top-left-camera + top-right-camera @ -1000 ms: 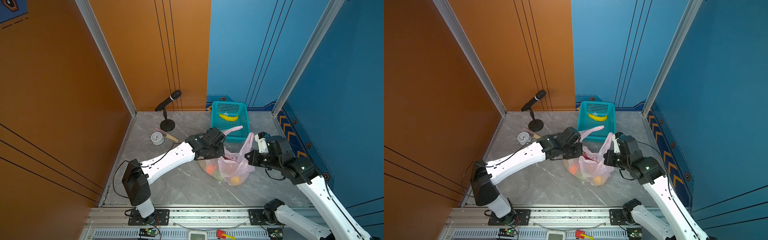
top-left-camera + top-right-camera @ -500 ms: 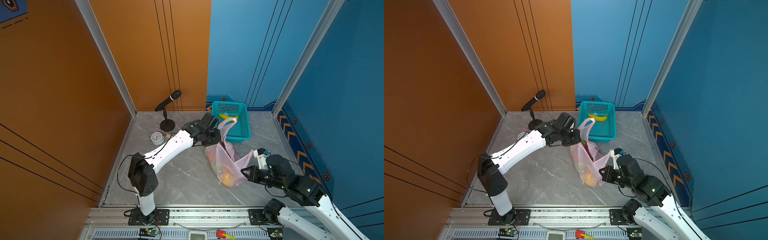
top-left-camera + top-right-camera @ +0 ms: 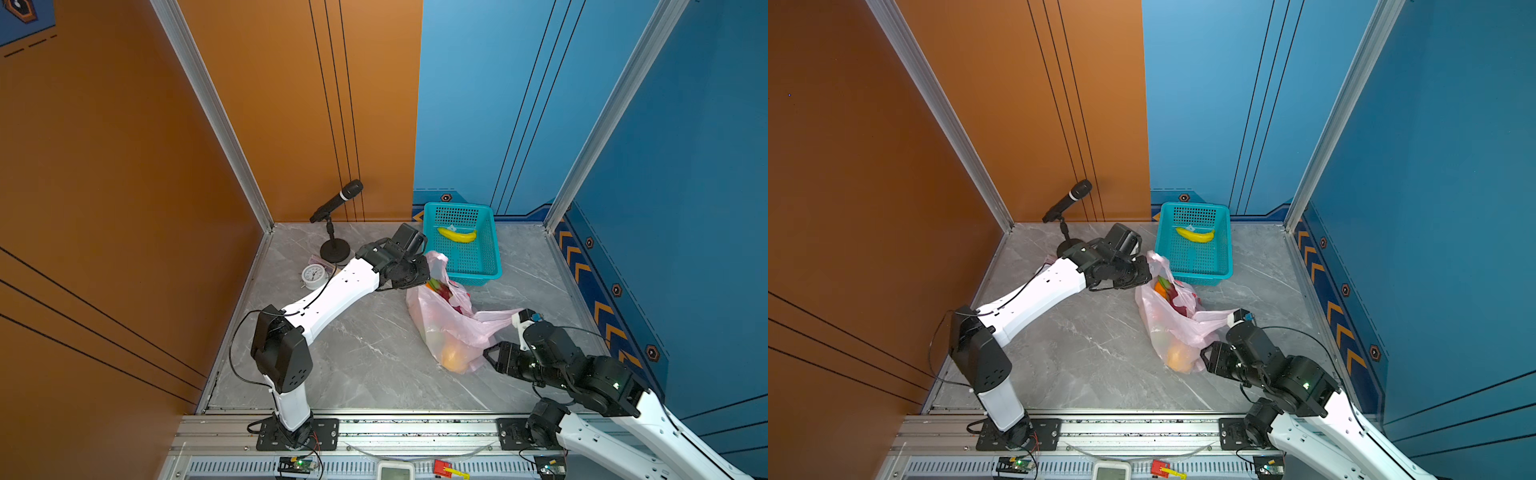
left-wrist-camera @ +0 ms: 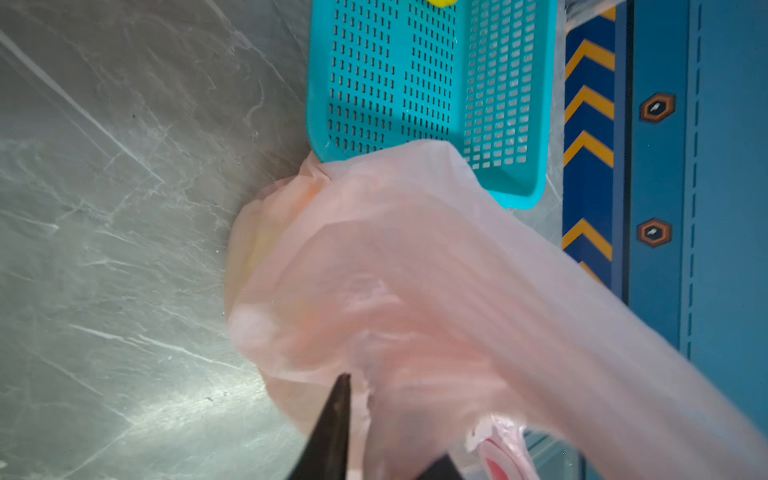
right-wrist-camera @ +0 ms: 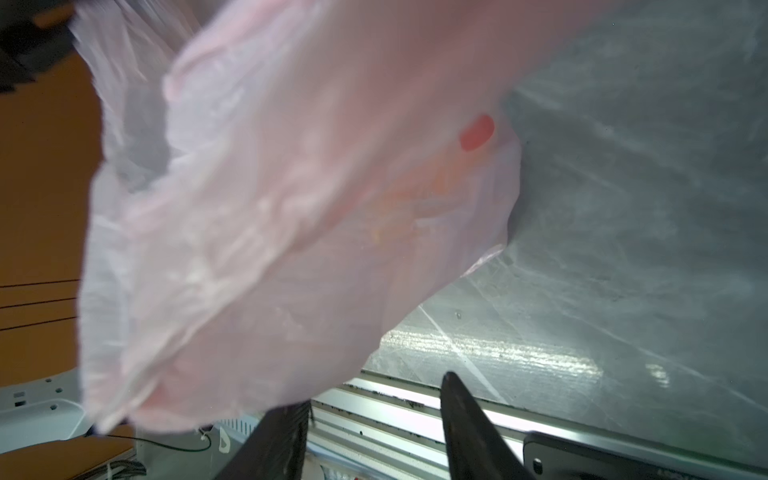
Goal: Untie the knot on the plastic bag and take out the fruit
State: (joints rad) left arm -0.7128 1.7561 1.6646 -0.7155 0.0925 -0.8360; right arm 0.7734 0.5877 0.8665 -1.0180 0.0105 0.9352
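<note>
The pale-pink plastic bag [image 3: 446,328] lies slumped on the grey floor in both top views, its mouth toward the basket. Fruit shows through it: a magenta dragon fruit [image 3: 441,290] at the mouth and an orange one [image 3: 455,359] at the bottom. The knot does not show; one handle loop [image 3: 436,262] stands at my left gripper [image 3: 426,272] and the other trails toward my right arm. The left gripper [image 4: 390,419] has its fingers apart with loose film between them. My right gripper [image 5: 376,390] is open beside the bag's bottom end [image 3: 1183,361], with film beside its bare fingers.
A teal perforated basket [image 3: 484,272] holding a yellow banana [image 3: 457,235] stands at the back wall, just behind the bag. A microphone on a stand [image 3: 336,203] and a small white clock [image 3: 313,275] sit at the back left. A metal rail [image 3: 415,428] runs along the front.
The arms pulled apart, left toward the basket and right toward the front, drawing the handles away from each other. Both grippers have since opened and the bag has sagged onto the floor.
</note>
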